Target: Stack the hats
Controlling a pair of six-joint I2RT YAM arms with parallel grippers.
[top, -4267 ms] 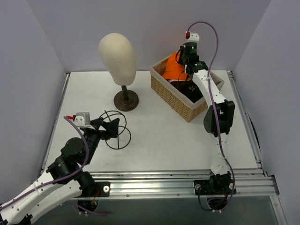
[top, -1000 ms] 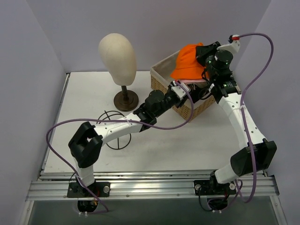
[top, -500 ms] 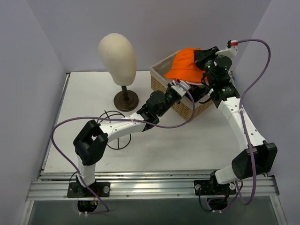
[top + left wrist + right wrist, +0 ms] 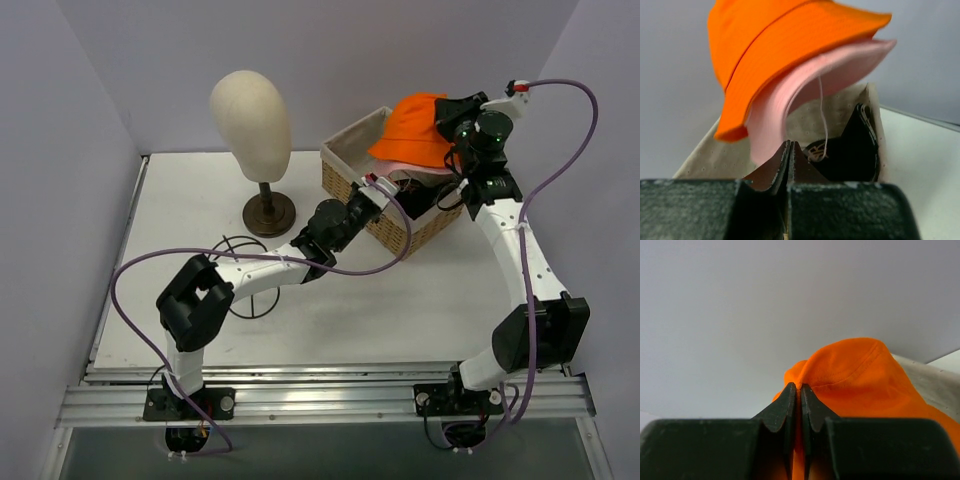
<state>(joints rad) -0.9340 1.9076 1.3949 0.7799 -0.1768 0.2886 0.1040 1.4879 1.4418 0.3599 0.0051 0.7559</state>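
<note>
My right gripper (image 4: pixel 452 110) (image 4: pixel 800 386) is shut on the crown of the orange bucket hat (image 4: pixel 412 125) (image 4: pixel 865 370) and holds it up over the basket. A pink bucket hat (image 4: pixel 405 165) (image 4: pixel 815 85) hangs nested under the orange hat (image 4: pixel 770 40). From the left, my left gripper (image 4: pixel 383 188) (image 4: pixel 790 144) reaches over the basket's near rim. Its jaws are closed at the lower edge of the pink brim, which tapers down into them. A black cap (image 4: pixel 850 155) with a gold emblem lies in the basket below.
The wicker basket (image 4: pixel 400 232) with its cream liner (image 4: pixel 705 155) stands at the back right. A cream mannequin head (image 4: pixel 250 120) on a dark stand is at the back left. A black wire frame (image 4: pixel 250 275) lies under the left arm.
My left gripper has gone from open to shut at the pink brim. The right gripper has carried the orange hat slightly up and to the right.
</note>
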